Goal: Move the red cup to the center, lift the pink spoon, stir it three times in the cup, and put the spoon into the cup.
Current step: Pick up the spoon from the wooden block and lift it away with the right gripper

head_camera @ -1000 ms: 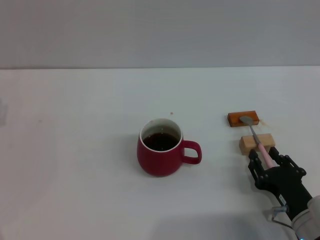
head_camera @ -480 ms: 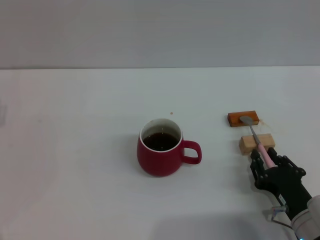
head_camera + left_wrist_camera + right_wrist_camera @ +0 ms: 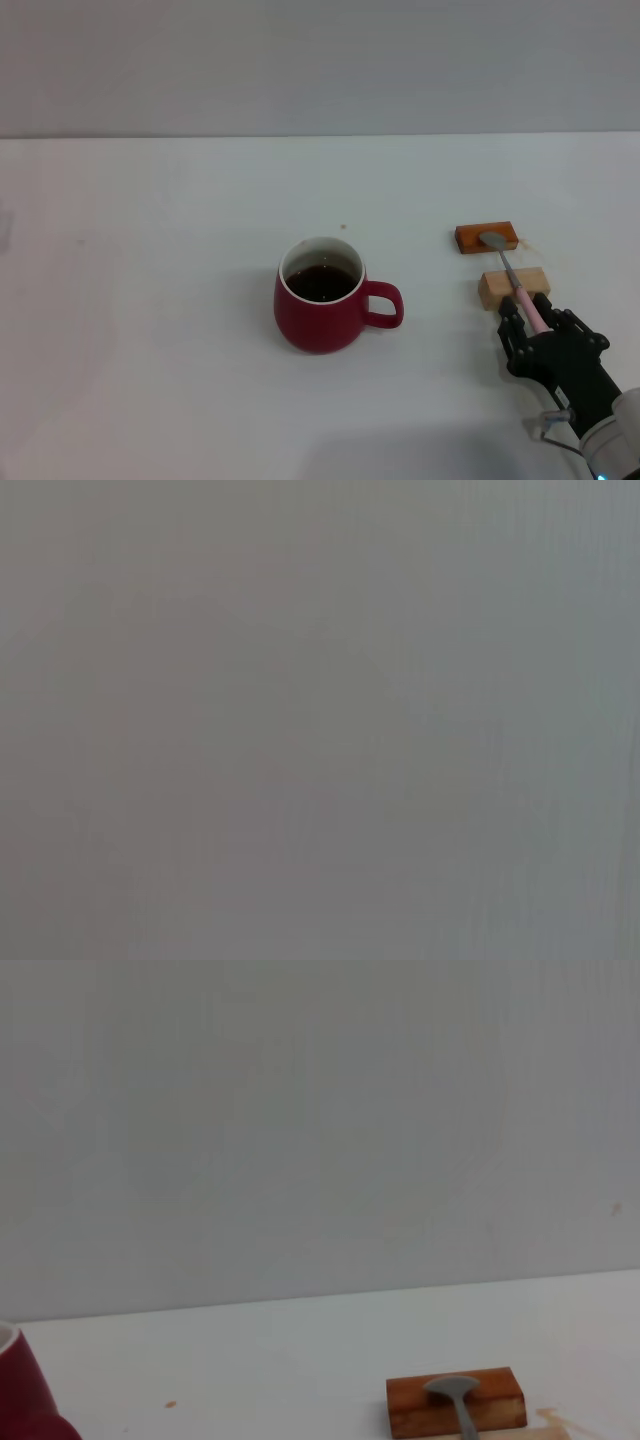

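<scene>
Almost nothing has moved since the earlier frames: the right gripper still sits at the near right of the white table, fingers closed on the spoon handle. The spoon runs away from the robot, across the tan block, its bowl on the orange block. The head view shows the cup at centre holding dark liquid; the right wrist view catches only its edge against a grey wall.
</scene>
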You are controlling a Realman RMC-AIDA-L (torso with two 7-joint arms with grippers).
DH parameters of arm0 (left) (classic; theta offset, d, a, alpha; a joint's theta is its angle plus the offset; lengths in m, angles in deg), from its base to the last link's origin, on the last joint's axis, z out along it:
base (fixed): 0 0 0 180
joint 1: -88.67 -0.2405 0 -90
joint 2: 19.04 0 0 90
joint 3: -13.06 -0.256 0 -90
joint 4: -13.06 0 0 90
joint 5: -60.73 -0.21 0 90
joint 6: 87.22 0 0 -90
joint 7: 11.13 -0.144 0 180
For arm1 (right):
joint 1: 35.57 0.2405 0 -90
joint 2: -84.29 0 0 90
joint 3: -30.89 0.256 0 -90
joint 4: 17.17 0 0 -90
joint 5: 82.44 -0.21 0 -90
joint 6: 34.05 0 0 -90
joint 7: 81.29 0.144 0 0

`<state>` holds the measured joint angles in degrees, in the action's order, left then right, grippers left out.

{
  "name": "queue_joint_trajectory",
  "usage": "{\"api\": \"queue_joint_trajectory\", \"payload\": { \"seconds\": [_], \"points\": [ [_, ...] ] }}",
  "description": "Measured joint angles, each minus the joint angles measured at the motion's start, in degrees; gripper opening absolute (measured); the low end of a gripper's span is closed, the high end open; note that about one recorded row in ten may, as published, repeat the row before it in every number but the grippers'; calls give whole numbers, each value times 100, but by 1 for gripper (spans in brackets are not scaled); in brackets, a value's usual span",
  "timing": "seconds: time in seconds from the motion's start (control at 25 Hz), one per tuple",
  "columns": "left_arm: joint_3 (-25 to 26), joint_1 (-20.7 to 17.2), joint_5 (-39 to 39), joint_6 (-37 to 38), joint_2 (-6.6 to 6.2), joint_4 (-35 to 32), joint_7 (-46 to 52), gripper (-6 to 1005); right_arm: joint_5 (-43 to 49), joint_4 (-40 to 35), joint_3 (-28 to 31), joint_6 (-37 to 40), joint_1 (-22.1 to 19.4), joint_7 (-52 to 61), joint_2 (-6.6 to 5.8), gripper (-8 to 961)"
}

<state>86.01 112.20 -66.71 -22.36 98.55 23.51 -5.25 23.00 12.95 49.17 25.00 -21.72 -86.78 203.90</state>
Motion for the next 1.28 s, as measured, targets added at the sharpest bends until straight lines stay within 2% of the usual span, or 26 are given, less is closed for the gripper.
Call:
{"api": "queue_joint_trajectory", "payload": {
  "seconds": [0.52,0.72,1.28],
  "points": [
    [0,-47,0,2,0,2,0,843,3,-6,0,15,-4,-6,0,378],
    [1,-59,0,7,0,17,0,843,-78,1,0,25,-8,-19,0,305],
    [9,-68,0,96,0,16,0,843,-155,-4,-43,19,38,-47,0,264]
  ]
}}
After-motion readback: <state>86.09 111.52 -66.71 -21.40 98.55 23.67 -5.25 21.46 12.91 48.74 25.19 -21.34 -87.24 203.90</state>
